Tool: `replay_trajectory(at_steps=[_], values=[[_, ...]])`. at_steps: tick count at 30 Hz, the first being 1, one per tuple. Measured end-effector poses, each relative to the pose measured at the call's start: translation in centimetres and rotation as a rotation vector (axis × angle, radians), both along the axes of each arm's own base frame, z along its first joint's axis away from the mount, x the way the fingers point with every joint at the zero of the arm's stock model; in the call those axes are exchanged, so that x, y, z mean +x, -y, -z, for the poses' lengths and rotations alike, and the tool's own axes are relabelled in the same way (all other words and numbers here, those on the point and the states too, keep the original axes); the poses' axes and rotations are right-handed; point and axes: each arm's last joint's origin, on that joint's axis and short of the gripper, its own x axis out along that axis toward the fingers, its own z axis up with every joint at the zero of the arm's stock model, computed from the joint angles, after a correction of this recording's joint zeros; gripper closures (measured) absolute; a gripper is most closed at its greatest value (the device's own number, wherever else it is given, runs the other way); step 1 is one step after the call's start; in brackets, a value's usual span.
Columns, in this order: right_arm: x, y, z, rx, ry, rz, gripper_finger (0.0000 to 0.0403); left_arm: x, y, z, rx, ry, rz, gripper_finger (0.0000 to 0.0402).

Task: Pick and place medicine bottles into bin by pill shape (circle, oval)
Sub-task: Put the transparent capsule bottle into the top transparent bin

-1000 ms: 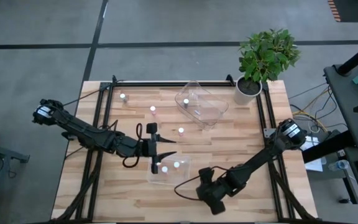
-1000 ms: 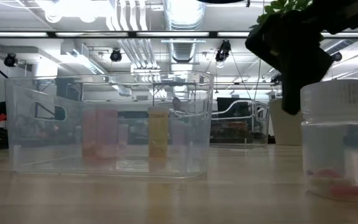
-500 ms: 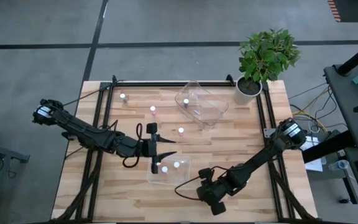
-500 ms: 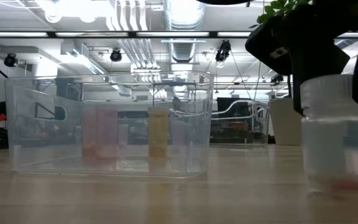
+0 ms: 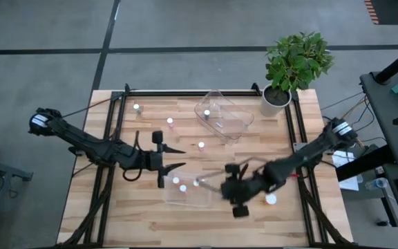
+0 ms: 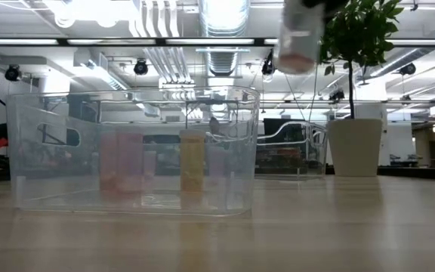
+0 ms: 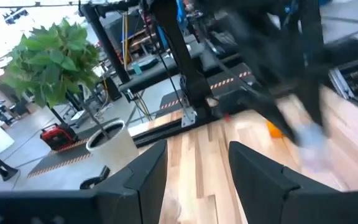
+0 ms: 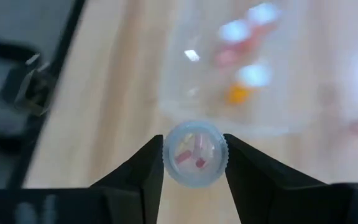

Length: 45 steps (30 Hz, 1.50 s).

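While the near clear bin (image 5: 188, 191) sits at the table's front middle, we see the left gripper (image 5: 173, 158) hovering just left of it and a little behind, its two fingers partly open with nothing between them.

In that bin we count white-capped bottles, with pinkish ones (image 6: 121, 161) and a yellow-orange one (image 6: 192, 159) standing upright behind its clear wall in the low view.

Behind the bin, loose bottles (image 5: 201, 145) dot the wooden table (image 5: 109, 207), and the second clear bin (image 5: 224, 115) lies farther back still.

Just right of the near bin, the right gripper (image 5: 228, 185) is up off the table, its fingers pinching a clear medicine bottle (image 8: 195, 153) with pink pills, seen high in the low view. One more white cap (image 5: 271, 200) lies right of that gripper.

The potted plant (image 5: 292, 66) stands at the far right corner, well away from the bin.
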Motion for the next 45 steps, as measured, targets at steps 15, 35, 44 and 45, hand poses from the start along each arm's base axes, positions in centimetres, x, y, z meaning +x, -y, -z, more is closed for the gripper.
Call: replay_trajectory(at_steps=[15, 35, 44, 45], values=[[2.0, 15.8, -5.6, -0.076, 0.143, 0.374, 0.0263, -3.8, -1.6, 2.3, 0.018, 0.095, 0.003, 0.0246], [2.0, 27.1, -1.4, -0.111, 0.006, 0.781, 0.0263, -8.0, -3.3, 3.2, -0.035, 0.195, 0.001, 0.0246], [2.3, 29.1, 0.8, -0.121, -0.072, 0.819, 0.0263, -8.4, -3.5, 3.6, -0.039, 0.200, 0.000, 0.0246], [2.4, 29.3, 1.0, -0.124, -0.080, 0.818, 0.0263, -8.5, -3.5, 3.5, -0.039, 0.202, 0.000, 0.0246]])
